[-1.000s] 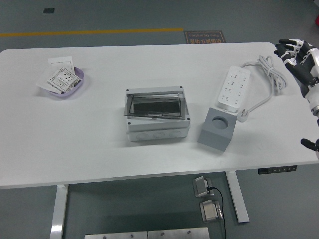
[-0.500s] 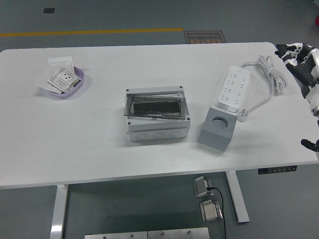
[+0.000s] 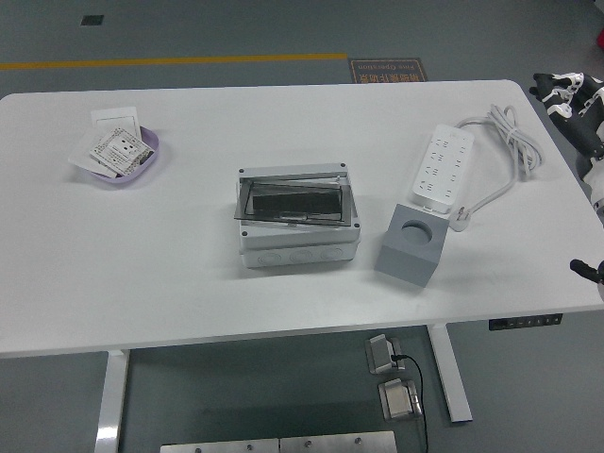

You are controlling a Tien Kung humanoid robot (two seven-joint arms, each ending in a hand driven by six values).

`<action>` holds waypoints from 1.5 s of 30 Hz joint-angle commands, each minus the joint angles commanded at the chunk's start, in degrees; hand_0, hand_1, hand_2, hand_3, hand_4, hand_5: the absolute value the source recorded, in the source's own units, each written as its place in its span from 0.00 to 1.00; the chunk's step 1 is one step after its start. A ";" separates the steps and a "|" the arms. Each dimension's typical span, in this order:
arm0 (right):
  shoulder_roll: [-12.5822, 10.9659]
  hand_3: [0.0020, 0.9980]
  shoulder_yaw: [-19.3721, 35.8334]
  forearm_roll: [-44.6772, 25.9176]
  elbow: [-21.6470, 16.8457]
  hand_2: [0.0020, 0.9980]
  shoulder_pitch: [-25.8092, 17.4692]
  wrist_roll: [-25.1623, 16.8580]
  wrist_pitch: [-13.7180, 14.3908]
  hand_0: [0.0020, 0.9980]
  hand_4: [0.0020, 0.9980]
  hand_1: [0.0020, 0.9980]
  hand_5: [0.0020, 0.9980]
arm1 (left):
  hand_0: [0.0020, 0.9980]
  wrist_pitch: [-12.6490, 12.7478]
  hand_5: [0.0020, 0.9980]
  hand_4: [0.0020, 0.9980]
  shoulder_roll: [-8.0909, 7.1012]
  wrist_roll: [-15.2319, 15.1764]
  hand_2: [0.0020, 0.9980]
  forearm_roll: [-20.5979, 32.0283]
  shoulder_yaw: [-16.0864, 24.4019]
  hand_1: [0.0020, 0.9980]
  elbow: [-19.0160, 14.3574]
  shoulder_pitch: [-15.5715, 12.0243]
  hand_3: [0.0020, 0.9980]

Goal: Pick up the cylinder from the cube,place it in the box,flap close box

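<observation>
A grey cube (image 3: 409, 245) stands on the white table (image 3: 189, 255) right of centre. Its top has a round grey recess (image 3: 415, 229); I cannot tell whether a cylinder sits in it. To its left is the light grey box (image 3: 298, 236), with its dark see-through flap (image 3: 293, 201) lying down over the opening. What is under the flap is unclear. My right hand (image 3: 563, 87) hovers at the picture's right edge, past the table's far right corner, with its fingers half curled and holding nothing. It is well away from the cube and the box.
A white power strip (image 3: 441, 168) with a coiled cable (image 3: 514, 137) lies behind the cube. A lilac dish (image 3: 121, 157) holding white socket plates sits at the far left. A black part of the robot (image 3: 587, 271) shows at the right edge.
My right hand has barely moved. Cube, box and flap have not moved.
</observation>
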State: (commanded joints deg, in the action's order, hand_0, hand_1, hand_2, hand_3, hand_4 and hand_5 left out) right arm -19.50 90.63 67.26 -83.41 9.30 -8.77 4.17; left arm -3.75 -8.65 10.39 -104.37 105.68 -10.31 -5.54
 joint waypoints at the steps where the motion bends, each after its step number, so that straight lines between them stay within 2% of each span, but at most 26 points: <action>1: -0.01 0.58 -0.05 -0.05 0.02 0.67 0.01 -0.02 0.06 0.75 0.75 0.66 0.44 | 0.58 0.01 0.36 0.71 -0.03 -0.06 0.54 0.19 -0.20 0.62 0.00 0.09 0.56; 2: -0.02 0.91 -0.09 -0.08 0.04 0.51 0.01 -0.03 0.10 0.75 0.75 0.65 0.44 | 0.58 0.02 0.36 0.71 -0.06 -0.11 0.54 0.36 -0.37 0.62 0.00 0.15 0.58; 7: -0.05 0.91 -0.30 0.03 0.12 0.51 -0.02 0.03 0.06 0.75 0.75 0.65 0.44 | 0.58 0.00 0.36 0.71 -0.10 -0.13 0.54 0.82 -0.84 0.62 0.00 0.25 0.58; 8: -0.05 0.99 -0.32 0.05 0.13 0.71 -0.03 0.07 0.04 0.75 0.75 0.64 0.45 | 0.58 -0.02 0.36 0.71 -0.06 -0.09 0.54 0.82 -0.85 0.62 0.00 0.23 0.60; 13: -0.04 0.99 -0.52 0.06 0.22 0.71 -0.11 0.21 0.02 0.75 0.75 0.64 0.45 | 0.58 -0.11 0.36 0.71 0.17 0.07 0.54 0.86 -0.99 0.62 0.00 0.12 0.60; 14: -0.05 0.99 -0.58 0.05 0.23 0.82 -0.10 0.23 0.01 0.75 0.75 0.63 0.45 | 0.58 -0.13 0.36 0.71 0.19 0.10 0.54 0.81 -0.98 0.62 0.00 0.11 0.60; 31: -0.02 0.99 -1.39 -0.10 0.61 0.82 -0.14 0.53 -0.09 0.74 0.74 0.64 0.44 | 0.58 -0.23 0.36 0.71 -0.22 0.00 0.54 0.38 -1.01 0.62 0.00 0.26 0.60; 32: -0.02 0.99 -1.40 -0.15 0.61 0.85 -0.19 0.60 -0.11 0.74 0.74 0.64 0.44 | 0.58 -0.23 0.36 0.71 -0.23 -0.02 0.54 0.41 -1.04 0.62 0.00 0.26 0.60; 37: 0.04 0.99 -1.30 -0.33 0.63 0.85 -0.37 0.81 -0.17 0.74 0.74 0.64 0.44 | 0.58 -0.24 0.36 0.71 -0.01 -0.02 0.54 0.51 -1.08 0.62 0.00 0.25 0.60; 38: 0.06 0.99 -1.28 -0.37 0.64 0.90 -0.39 0.85 -0.18 0.74 0.74 0.65 0.44 | 0.58 -0.24 0.36 0.71 0.05 -0.01 0.54 0.53 -1.10 0.62 0.00 0.26 0.60; 43: 0.06 0.99 -1.14 -0.49 0.60 0.90 -0.46 0.84 -0.12 0.74 0.74 0.65 0.44 | 0.58 -0.24 0.36 0.71 0.26 -0.03 0.54 0.82 -1.29 0.62 0.00 0.30 0.60; 45: 0.04 0.98 -1.10 -0.42 0.57 0.93 -0.46 0.82 -0.18 0.74 0.75 0.64 0.45 | 0.58 -0.23 0.36 0.71 0.30 -0.04 0.54 0.85 -1.29 0.62 0.00 0.29 0.60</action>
State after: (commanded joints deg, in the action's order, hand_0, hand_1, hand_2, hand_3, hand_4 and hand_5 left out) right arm -19.46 89.53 66.84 -82.84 8.84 -7.95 3.99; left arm -3.98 -8.35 10.35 -103.52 104.39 -10.31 -5.25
